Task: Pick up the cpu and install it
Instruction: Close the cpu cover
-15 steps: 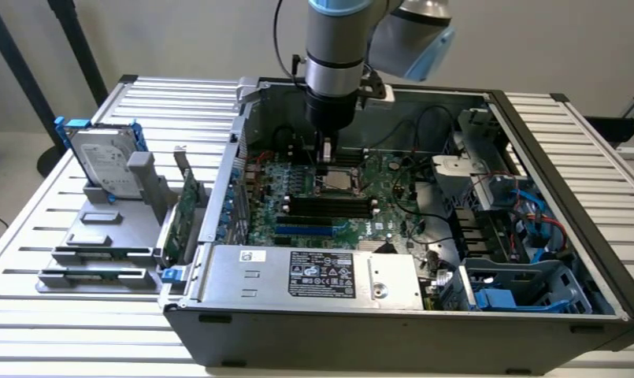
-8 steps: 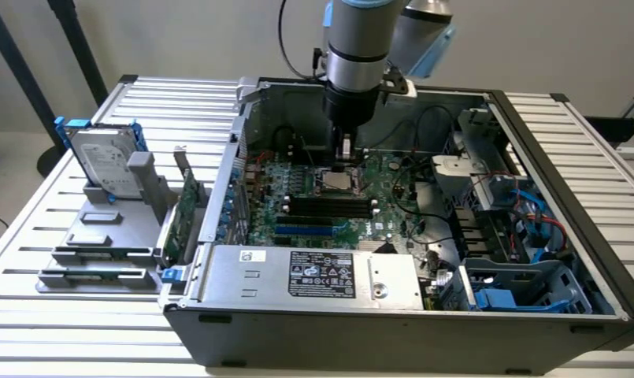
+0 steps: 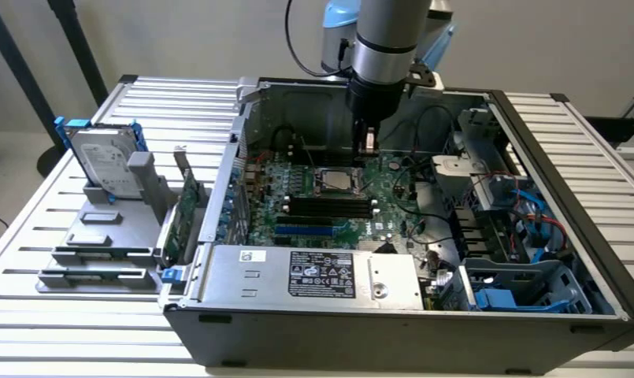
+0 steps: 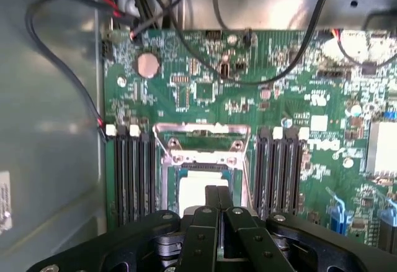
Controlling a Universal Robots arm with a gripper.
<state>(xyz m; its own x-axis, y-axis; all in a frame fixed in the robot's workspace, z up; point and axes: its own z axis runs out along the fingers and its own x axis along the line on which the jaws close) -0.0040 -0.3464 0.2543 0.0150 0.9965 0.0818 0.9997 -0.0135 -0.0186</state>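
Observation:
The cpu (image 3: 338,179) lies flat in the metal-framed socket in the middle of the green motherboard (image 3: 328,216), its silver top facing up. In the wrist view the cpu (image 4: 193,188) shows as a pale square inside the socket frame (image 4: 201,136), partly hidden behind my fingertips. My gripper (image 3: 367,146) hangs inside the open computer case, above the board and just beyond the socket. Its fingers (image 4: 211,200) are pressed together and I see nothing between them.
Black memory slots (image 4: 133,172) flank the socket on both sides, and loose black cables (image 4: 260,76) cross the board. The case walls (image 3: 238,134) and a power supply (image 3: 306,276) box the board in. A hard drive (image 3: 105,161) and a green card (image 3: 190,206) stand in a grey rack outside the case, at the exterior view's left.

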